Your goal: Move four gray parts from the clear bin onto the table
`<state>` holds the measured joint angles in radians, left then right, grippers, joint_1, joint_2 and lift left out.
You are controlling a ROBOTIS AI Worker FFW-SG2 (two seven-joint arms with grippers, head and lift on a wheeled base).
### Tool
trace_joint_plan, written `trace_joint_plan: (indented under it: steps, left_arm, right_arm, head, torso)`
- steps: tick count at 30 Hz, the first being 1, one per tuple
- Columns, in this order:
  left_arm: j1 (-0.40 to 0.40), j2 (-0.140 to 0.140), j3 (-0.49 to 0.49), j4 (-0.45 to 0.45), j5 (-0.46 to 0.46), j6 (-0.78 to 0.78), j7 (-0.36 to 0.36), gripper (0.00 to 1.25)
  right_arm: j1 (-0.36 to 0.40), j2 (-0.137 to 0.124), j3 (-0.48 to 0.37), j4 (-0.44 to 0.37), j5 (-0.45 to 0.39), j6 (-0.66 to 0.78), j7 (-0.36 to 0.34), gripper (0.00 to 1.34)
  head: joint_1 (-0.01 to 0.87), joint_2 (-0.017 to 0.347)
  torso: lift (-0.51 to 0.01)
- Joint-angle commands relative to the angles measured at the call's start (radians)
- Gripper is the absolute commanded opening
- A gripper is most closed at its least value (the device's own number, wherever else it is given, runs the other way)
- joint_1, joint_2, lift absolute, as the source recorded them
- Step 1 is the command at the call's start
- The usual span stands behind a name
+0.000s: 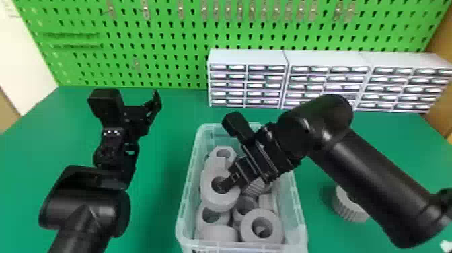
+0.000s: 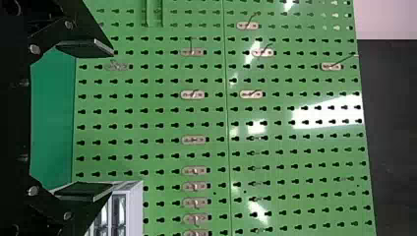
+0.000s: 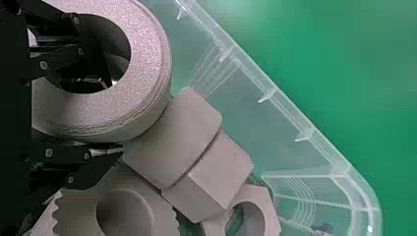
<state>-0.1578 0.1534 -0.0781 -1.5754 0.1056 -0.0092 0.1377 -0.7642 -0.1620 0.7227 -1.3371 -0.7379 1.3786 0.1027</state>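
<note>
Grips a gray ring (image 1: 214, 202) by its wall with the right tool (image 3: 113, 115) (one finger inside the hole, one outside), within the clear bin (image 1: 300, 215); likely needs raising over the rim toward the surface (image 1: 158, 215).

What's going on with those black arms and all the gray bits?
A robot is unloading gray parts from a clear bin onto the table. In the bin, its right gripper grips a thick gray ring by the wall, one finger inside the hole. One toothed gray part already lies on the table. The left gripper is open and empty.
</note>
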Motion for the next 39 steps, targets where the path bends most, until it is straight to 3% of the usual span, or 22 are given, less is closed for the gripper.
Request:
trace_joint_plan:
  steps: [1, 39]
  left_arm:
    - [0.006, 0.000, 0.003, 0.000, -0.004, 0.000, 0.000, 0.95]
    - [0.012, -0.002, -0.005, 0.000, -0.009, 0.002, 0.010, 0.95]
  right_arm:
    - [0.006, -0.004, -0.034, -0.031, 0.018, 0.016, 0.000, 0.43]
    - [0.045, -0.030, -0.378, -0.191, 0.209, 0.151, 0.000, 0.42]
  head:
    - [0.693, 0.072]
    - [0.693, 0.072]
  torso:
    - [-0.052]
    - [-0.052]
